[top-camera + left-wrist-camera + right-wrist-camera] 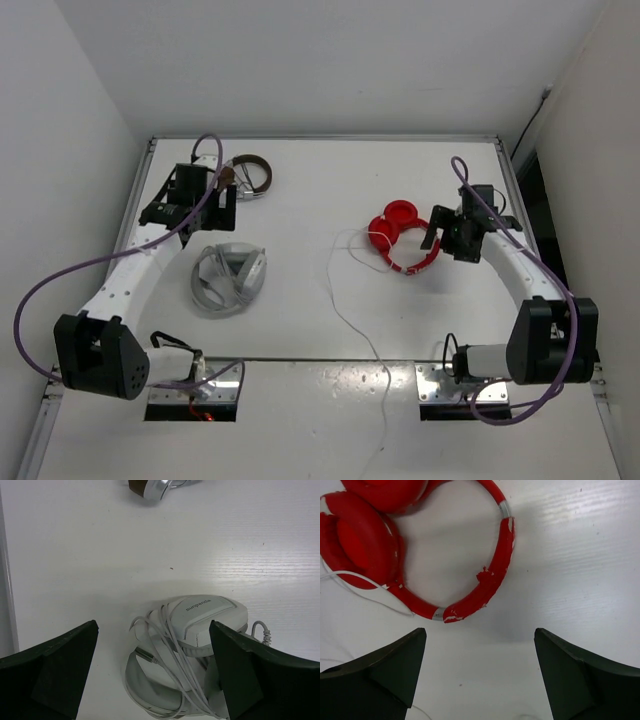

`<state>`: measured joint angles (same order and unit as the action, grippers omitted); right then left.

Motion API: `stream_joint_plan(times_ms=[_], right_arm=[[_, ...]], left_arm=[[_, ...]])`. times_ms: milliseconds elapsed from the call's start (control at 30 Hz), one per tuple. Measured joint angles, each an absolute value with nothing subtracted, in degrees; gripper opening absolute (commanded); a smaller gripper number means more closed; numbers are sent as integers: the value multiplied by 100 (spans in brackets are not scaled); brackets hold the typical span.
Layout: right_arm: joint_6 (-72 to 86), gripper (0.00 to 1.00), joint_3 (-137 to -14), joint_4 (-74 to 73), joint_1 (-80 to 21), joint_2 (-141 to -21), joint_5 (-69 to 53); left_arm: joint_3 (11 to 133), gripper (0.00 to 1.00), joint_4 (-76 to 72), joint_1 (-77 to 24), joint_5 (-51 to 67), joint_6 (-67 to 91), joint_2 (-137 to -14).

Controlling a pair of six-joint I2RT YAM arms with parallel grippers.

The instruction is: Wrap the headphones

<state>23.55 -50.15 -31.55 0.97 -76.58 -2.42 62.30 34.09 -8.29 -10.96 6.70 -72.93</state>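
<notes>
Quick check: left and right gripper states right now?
Left gripper: open, holding nothing; grey-white headphones in its view.
Right gripper: open, holding nothing; red headphones untouched.

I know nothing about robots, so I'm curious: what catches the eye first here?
The bright red headphones sit right of centre, with their thin white cable trailing loose toward the near edge. The right end effector hovers open beside them, and grey-white headphones lie on the left.
</notes>
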Motion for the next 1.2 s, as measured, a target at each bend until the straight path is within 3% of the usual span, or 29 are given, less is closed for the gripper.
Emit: stream_joint_plan(times_ms=[467,933,1200], right_arm=[[3868,82,-4976,-3483,296,-8851,224],[4257,79,-5798,-3623,-71,-9756,506],[4379,71,-5999,-3647,-276,-10160,744]], left_arm=[[6219,99,3352,-788,-1417,816,-7303],[6219,99,3354,-773,-1835,908,-7540],[6219,99,3354,-729,-2058,926,-7566]])
